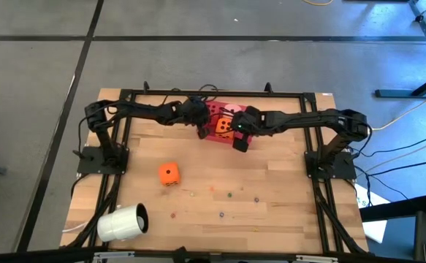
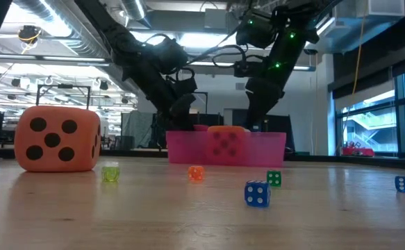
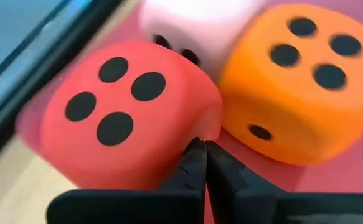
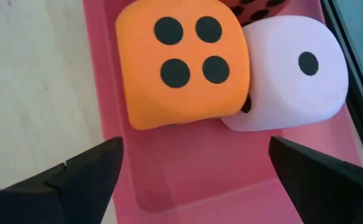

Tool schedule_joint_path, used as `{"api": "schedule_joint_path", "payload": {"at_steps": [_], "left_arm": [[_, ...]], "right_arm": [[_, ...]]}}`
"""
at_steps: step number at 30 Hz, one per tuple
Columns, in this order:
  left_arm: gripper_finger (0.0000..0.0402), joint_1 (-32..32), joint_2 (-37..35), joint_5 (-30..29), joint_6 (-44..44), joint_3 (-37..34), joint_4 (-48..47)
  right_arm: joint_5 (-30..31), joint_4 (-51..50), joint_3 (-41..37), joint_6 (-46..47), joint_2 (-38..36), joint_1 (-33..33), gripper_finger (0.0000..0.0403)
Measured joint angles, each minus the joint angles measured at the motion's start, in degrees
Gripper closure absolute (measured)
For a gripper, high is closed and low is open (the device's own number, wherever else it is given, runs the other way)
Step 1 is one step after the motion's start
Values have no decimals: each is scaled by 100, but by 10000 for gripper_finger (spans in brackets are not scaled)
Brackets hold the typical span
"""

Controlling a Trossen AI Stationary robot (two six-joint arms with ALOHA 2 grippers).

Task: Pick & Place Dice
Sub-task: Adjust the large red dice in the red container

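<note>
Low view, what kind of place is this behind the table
Probably a robotics lab or workshop in an open industrial hall: exposed ceiling ducts, big windows on the right, and two robot arms over a pink tray on a wooden table.

overhead view, table-level view, two close wrist views sharing tray (image 4: 187,180)

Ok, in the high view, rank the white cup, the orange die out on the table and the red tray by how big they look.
1. Red tray, though arms cover part of it
2. White cup
3. Orange die
</note>
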Motion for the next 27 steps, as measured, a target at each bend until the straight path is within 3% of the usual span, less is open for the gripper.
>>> {"api": "schedule_joint_path", "payload": {"at_steps": [5,12,22,27], "left_arm": [[398,144,-2,-203,2,0,133],[398,116,-2,458,3,0,-254],[398,103,308,-509,-63,11,298],[398,92,188,-447,2,4,314]], "right_arm": [[-4,0,-2,-106,0,-5,3],[-4,-2,-2,-132,0,-7,3],[-123,-6,-2,-143,0,17,3],[-408,-13,-2,-143,0,77,3]]}}
